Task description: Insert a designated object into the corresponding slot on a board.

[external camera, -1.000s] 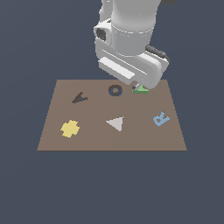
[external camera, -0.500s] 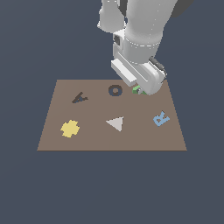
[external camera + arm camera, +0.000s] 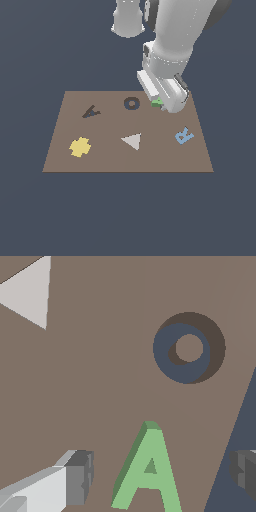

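End effector (image 3: 160, 471) open, fingers either side of green letter A (image 3: 147, 468), not touching; lower than half a second ago. A lies flat on board (image 3: 165, 155) beside ring recess (image 3: 131, 103). Exterior view alone shows A-slot (image 3: 90, 112), well apart; A mostly hidden there.

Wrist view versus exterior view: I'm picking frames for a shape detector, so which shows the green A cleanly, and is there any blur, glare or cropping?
Wrist view: green letter A sharp, no glare, its base cropped by the frame edge, open claw fingers either side. Exterior view: coarse, and the arm hides all but a green sliver; board evenly lit.
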`<state>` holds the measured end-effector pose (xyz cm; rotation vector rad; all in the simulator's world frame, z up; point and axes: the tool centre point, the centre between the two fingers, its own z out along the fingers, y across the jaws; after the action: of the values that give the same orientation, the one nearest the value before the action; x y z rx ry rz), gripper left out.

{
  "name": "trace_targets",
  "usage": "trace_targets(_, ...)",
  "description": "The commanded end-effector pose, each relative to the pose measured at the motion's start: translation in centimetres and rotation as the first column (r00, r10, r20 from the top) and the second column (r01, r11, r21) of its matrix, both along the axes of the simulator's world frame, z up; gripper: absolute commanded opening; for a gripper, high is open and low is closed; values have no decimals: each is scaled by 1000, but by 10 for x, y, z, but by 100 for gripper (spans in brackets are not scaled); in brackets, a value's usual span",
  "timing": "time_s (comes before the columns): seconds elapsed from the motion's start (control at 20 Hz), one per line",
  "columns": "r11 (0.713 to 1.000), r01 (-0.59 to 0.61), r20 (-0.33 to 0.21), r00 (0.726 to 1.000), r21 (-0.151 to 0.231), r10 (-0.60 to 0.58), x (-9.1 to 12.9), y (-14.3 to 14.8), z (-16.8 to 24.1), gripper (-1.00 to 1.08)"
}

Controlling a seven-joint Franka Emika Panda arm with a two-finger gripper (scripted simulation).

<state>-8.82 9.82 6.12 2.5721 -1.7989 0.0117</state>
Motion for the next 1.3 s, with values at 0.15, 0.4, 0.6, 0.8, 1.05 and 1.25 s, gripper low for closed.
trace_targets(0.15,997,71,-3,997,4,-71,-1,9,-8,100)
trace_targets(0.4,995,99,-4,995,6,-99,-1,13,-11,100)
trace_targets(0.6,995,97,-5,995,6,-97,-1,13,-11,100)
trace_targets(0.8,995,98,-5,995,6,-98,-1,14,-19,100)
trace_targets(1.05,995,101,-5,995,7,-100,-1,14,-31,100)
trace_targets(1.25,995,101,-5,995,7,-100,-1,14,-31,-100)
